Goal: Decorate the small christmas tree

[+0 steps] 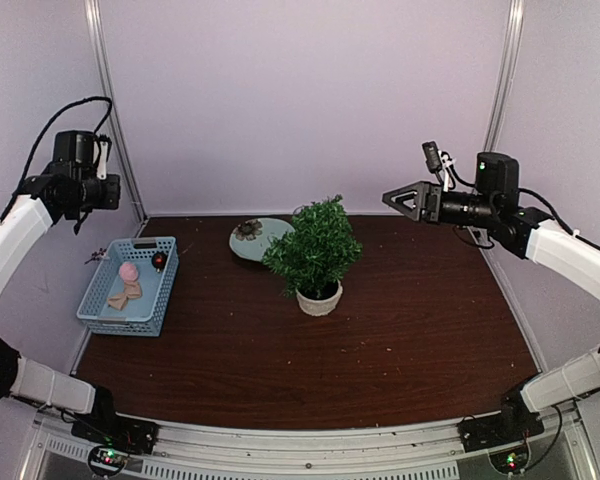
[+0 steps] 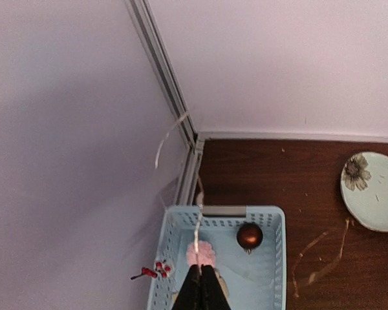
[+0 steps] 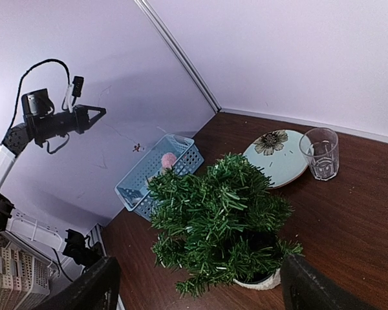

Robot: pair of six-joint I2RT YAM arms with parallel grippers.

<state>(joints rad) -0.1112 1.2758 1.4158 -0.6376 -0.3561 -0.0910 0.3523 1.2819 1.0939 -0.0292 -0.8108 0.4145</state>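
The small christmas tree (image 1: 315, 250) stands in its off-white pot (image 1: 319, 298) at mid-table, with no ornaments showing on it; it stands in the middle of the right wrist view (image 3: 220, 219). My left gripper (image 2: 200, 268) is raised above the blue basket (image 2: 223, 210) at far left. It is shut on a thin pale ribbon (image 2: 197, 226), and a red berry sprig (image 2: 152, 270) dangles beside the basket. My right gripper (image 1: 400, 200) is open and empty, held high to the right of the tree.
The basket (image 1: 130, 285) holds a pink pompom (image 1: 128, 271), a dark red bauble (image 1: 159, 261) and a tan piece (image 1: 128, 293). A flowered plate (image 1: 255, 238) lies behind the tree. A clear glass cup (image 3: 321, 154) stands by the plate.
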